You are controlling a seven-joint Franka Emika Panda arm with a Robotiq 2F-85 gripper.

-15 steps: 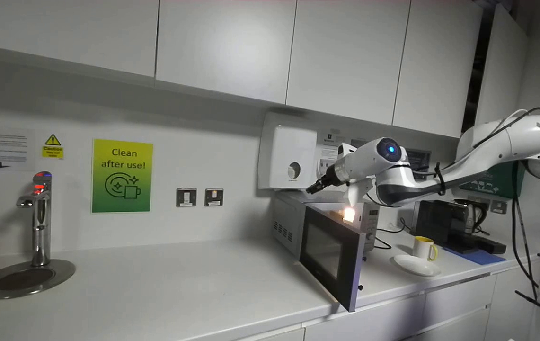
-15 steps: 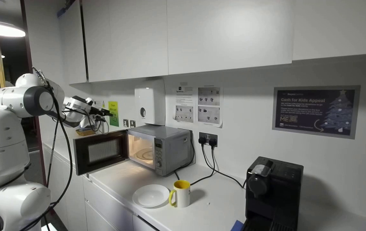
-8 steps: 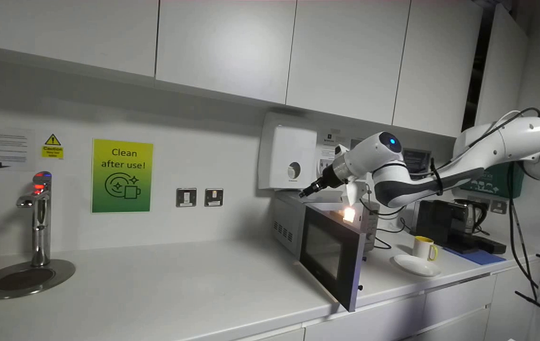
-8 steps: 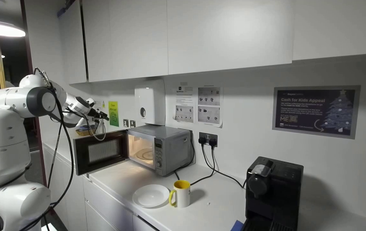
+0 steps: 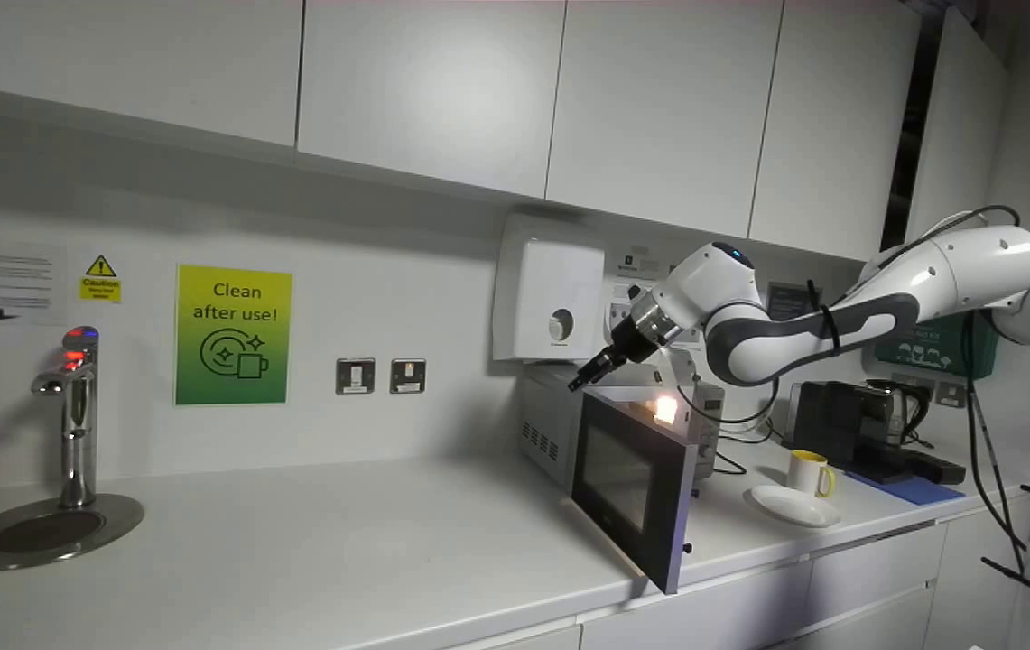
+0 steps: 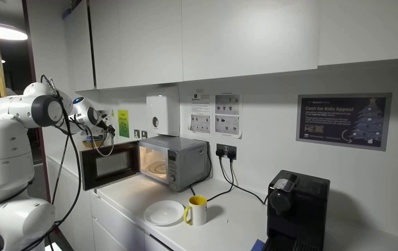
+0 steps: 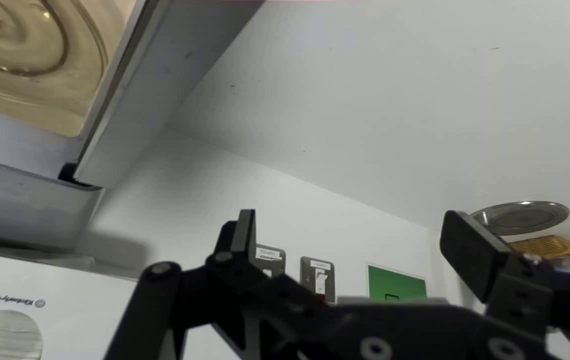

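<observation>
The end effector [image 7: 349, 220] hangs in the air, tilted downward, its jaws well apart and nothing between them. On the worktop [image 5: 325, 542], the microwave [image 6: 193, 162] stands toward the back edge; leaned on hard, it would probably slide or twist rather than stay put. Its door [image 5: 623, 478] is swung wide, the free end jutting past the worktop's front edge, and the end effector is near its top edge with no contact showing: too low a path could jam against that edge or wrench the door round. The plate [image 6: 164, 213] lies near the front edge, so a careless sweep that way could push it off. The mug [image 6: 197, 213], upright just beside it, might topple from the same knock. The drooping cable [image 6: 105, 155] could snag on the door's upper corner.
</observation>
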